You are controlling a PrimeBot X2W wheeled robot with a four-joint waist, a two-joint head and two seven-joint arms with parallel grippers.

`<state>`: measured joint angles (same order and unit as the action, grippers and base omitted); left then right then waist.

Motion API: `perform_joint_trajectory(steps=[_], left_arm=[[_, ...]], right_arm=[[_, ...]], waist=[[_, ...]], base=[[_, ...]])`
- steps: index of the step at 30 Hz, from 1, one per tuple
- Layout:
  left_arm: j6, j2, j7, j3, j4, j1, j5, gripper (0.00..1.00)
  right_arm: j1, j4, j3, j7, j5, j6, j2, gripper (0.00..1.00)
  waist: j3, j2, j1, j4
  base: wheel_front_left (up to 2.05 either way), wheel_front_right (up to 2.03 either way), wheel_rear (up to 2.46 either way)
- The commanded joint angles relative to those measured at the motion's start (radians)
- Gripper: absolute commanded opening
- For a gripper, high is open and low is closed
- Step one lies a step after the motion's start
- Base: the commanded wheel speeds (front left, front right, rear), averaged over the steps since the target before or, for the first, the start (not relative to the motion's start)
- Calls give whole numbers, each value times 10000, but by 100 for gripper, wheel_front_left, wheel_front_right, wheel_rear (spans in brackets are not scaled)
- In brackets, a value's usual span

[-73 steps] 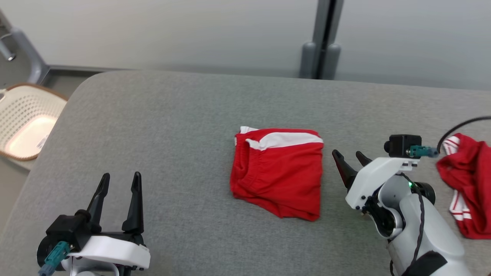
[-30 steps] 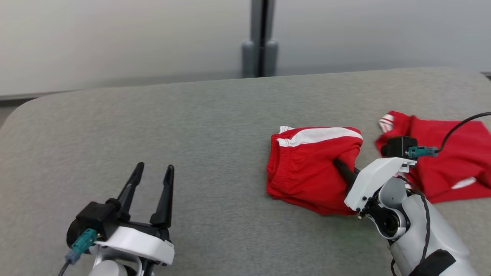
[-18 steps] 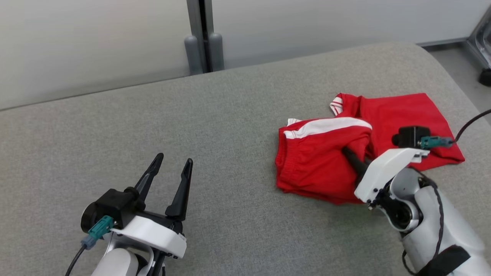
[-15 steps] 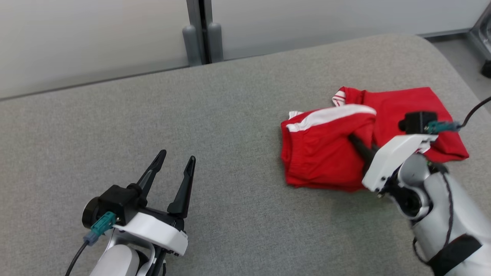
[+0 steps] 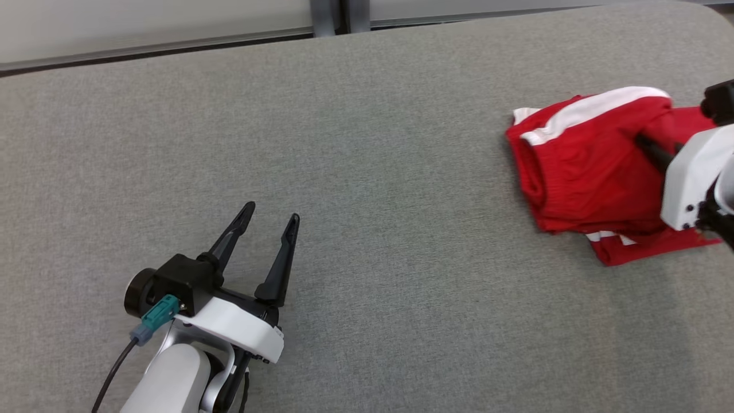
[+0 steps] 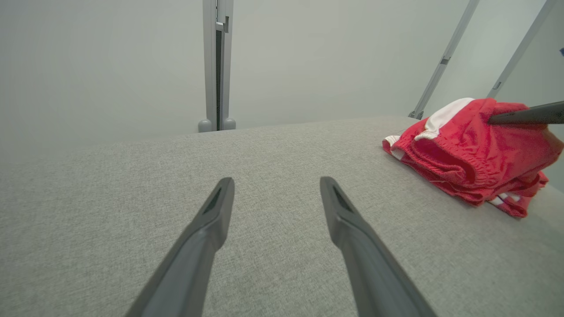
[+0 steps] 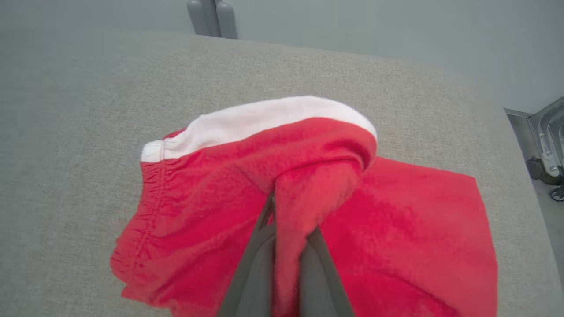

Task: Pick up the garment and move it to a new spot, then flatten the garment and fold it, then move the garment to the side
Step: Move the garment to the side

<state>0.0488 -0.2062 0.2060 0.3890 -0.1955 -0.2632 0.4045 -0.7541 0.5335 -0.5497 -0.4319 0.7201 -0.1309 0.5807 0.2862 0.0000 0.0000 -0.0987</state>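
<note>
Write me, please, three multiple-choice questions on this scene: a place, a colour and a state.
1. Where in the head view is the folded garment?
A. lower left
B. far right, partly over a second red garment
C. centre
2. What colour is its stripe?
A. blue
B. white
C. yellow
3. How is the right gripper?
A. open
B. shut on nothing
C. shut on the folded garment
1 B: red cloth pokes out beneath it.
2 B: the stripe is white.
3 C: cloth is pinched between its fingers.

Even soft light — faint shadows, sharp
</note>
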Motion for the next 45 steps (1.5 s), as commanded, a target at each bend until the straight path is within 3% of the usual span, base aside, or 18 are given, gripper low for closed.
perform_joint_trajectory(steps=[1, 5, 9, 11, 12, 18, 26, 33, 45], left_arm=[[14, -58, 36, -11, -29, -195, -77, 100], [1, -17, 85, 28, -97, -274, -57, 100], [-18, -18, 124, 36, -152, -317, -16, 100], [-41, -34, 137, 20, -170, -315, 10, 100], [-57, -45, 150, 8, -183, -309, 25, 100], [-146, -125, 244, -152, -241, -124, 139, 100], [-408, -329, 395, -631, -202, 315, 373, 100], [-901, -722, 404, -1574, 280, 1153, 816, 100], [-1438, -708, 332, -2259, 1205, 2484, 1486, 100]], right_arm=[[-268, 165, -268, -79, -91, 3, 356, 0], [-603, 767, -724, 22, -451, 5, 850, 0], [-790, 1639, -949, 444, -992, 5, 901, 4], [-853, 2159, -956, 788, -1343, 5, 817, 47], [-882, 2431, -917, 946, -1463, 7, 739, 98], [-1288, 4199, -247, 2079, -2578, 7, 250, 100], [-1318, 4845, 1088, 4289, -3368, 7, -833, 100], [40, 3663, 2073, 6196, -3439, 7, -1964, 100], [3483, 101, 3650, 6823, -3958, 3, -2965, 100]], waist=[[129, 0, 0, 151], [158, 0, 0, 264], [141, 0, 0, 333], [99, 0, 0, 352], [64, 0, 0, 359], [-367, 0, 0, 322], [-1244, 0, 0, 230], [-2368, 0, 0, 214], [-3105, 0, 0, 411]], base=[[0, 0, 0], [0, 0, 0], [0, 0, 0], [0, 0, 0], [0, 0, 0], [0, 0, 0], [0, 0, 0], [0, 0, 0], [0, 0, 0]])
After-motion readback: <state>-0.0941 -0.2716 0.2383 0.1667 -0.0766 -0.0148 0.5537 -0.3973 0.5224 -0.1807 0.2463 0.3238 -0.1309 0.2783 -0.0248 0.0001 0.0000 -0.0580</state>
